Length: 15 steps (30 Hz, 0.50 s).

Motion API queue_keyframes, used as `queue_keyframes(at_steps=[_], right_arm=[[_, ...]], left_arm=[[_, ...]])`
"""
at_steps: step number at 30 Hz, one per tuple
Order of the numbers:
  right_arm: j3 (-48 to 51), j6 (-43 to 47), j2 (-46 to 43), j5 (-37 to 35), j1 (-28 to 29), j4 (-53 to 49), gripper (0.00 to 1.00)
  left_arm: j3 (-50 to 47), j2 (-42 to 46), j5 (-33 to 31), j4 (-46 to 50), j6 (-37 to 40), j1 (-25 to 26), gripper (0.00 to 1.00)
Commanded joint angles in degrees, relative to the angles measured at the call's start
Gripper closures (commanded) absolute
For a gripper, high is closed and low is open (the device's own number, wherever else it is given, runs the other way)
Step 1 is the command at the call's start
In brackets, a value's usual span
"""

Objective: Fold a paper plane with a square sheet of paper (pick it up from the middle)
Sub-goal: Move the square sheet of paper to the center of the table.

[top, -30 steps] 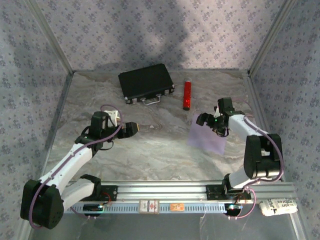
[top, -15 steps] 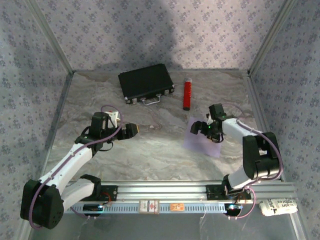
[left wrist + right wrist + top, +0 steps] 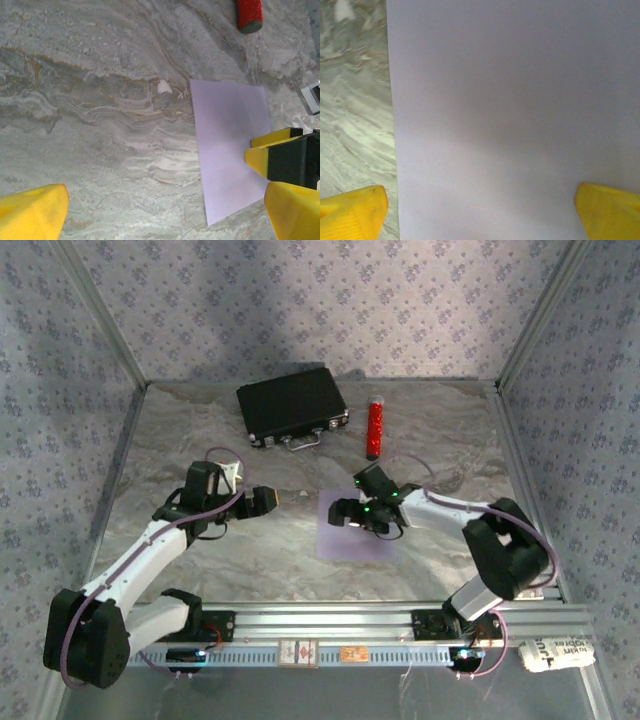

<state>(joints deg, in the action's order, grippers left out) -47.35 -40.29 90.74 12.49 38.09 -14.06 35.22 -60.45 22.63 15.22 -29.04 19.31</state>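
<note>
Nearest the bases, the left end effector (image 3: 262, 500) hovered over bare table (image 3: 250, 560), jaws spread wide and holding nothing. Beside it, toward the middle of the table, the right end effector (image 3: 365, 512) hung low over the square sheet of paper (image 3: 345, 540), jaws also fully apart and empty. In the right wrist view one finger (image 3: 352, 212) stood off the sheet's edge over the table, the other over the paper. The likely trouble was that the thin sheet lay flat on a smooth table. Closing from that offset stance would probably slide or crumple it rather than pinch up its middle, and an off-centre hold would skew the first fold. Being square and showing no clear crease, the sheet had no long axis or nose yet; its edges sat slightly askew to the table's near edge. Farther back lay the red cylinder (image 3: 375, 428) and the black case (image 3: 292, 405), well apart from the paper.
</note>
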Motion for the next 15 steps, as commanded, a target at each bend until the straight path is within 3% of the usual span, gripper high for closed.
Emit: queue_keyframes(at_steps=[1, 5, 10, 15], right_arm=[[-3.6, -0.1, 5.8, -0.5, 3.1, -2.0, 0.01], [-6.0, -0.8, 9.4, 1.5, 5.1, -0.3, 0.01], [-7.0, -3.5, 11.0, 2.0, 6.7, 1.9, 0.01], [-7.8, -5.0, 10.8, 1.0, 8.0, 2.5, 0.01]], left_arm=[[2.4, 0.1, -1.1, 2.2, 0.8, 0.5, 0.0], [3.1, -0.3, -1.5, 4.2, 1.1, 0.1, 0.0], [4.9, -1.0, -8.2, 7.5, -1.9, -0.3, 0.0], [2.6, 2.5, -3.2, 3.4, -2.3, -3.4, 0.0]])
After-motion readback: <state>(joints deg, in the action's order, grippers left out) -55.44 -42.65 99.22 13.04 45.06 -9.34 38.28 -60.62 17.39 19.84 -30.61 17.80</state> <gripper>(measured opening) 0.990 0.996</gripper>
